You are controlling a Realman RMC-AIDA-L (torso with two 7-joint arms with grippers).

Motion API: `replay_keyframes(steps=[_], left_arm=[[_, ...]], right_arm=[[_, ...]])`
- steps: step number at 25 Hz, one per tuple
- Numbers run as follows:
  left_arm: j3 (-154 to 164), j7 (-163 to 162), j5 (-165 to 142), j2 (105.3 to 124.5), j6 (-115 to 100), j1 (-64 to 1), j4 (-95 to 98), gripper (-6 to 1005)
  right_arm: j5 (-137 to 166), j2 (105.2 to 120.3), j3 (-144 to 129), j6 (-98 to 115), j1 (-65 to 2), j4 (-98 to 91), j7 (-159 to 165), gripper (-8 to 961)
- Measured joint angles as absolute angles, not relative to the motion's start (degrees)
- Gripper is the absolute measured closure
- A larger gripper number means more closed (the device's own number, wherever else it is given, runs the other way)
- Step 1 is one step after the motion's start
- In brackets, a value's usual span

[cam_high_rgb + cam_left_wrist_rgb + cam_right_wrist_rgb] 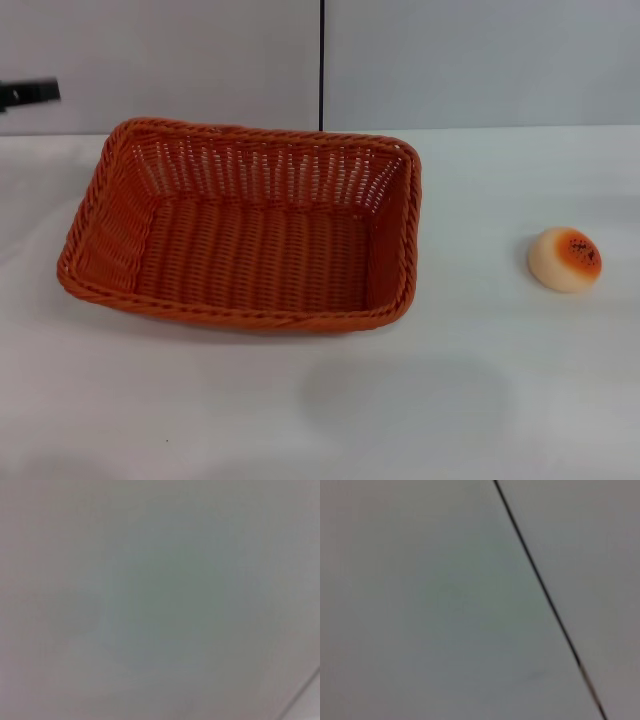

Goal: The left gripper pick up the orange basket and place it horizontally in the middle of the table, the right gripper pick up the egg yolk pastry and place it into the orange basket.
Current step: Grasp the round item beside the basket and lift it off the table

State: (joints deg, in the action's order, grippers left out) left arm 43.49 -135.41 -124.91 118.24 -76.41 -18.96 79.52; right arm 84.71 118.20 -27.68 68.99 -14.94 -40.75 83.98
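The orange basket (245,225) sits upright on the white tabletop (430,400), its long side running across the head view, empty inside. The egg yolk pastry (565,259) lies well apart from the basket, off its right-hand short end, tipped so that its seeded orange top faces partly outward. A dark tip that is probably the left gripper (28,93) shows beyond the basket's far left corner, clear of the rim; whether it is spread or pressed together cannot be told. The right gripper is not in view, and both wrist views show only plain pale surface, the right one crossed by a thin dark seam.

Judged from here, neither thing is held yet. The risks: a gripper closing on the braided rim may catch only the slanted openwork wall and let the basket tilt or drag, and the round pastry, already tipped, could roll away from the basket if pinched off-centre
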Motion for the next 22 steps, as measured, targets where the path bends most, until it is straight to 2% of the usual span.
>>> replay_keyframes(steps=[5,8,11,14,17,22], left_arm=[[43.35,-114.52,-104.83,118.32,-70.96,-12.40,73.50,317],[43.03,-102.23,-93.72,118.31,-70.53,-10.18,67.60,317],[42.74,-89.58,-84.27,118.22,-71.22,-8.71,60.92,317],[42.65,-78.85,-78.87,118.21,-73.26,-8.04,55.93,318],[42.65,-73.06,-76.16,118.27,-74.62,-7.88,52.70,318],[42.65,-69.45,-73.58,118.15,-75.33,-7.94,48.98,319]], right_arm=[[107.53,118.20,-26.58,72.32,-14.93,-56.48,108.42,489],[119.46,116.66,-24.65,79.88,-17.80,-61.16,118.45,488],[130.26,113.99,-22.89,88.02,-22.60,-61.51,126.45,488],[138.17,112.03,-22.88,93.24,-27.34,-59.84,130.53,488],[142.55,111.11,-24.30,96.04,-31.01,-56.65,132.35,488],[143.88,110.54,-28.91,95.33,-33.75,-51.08,134.54,488]])
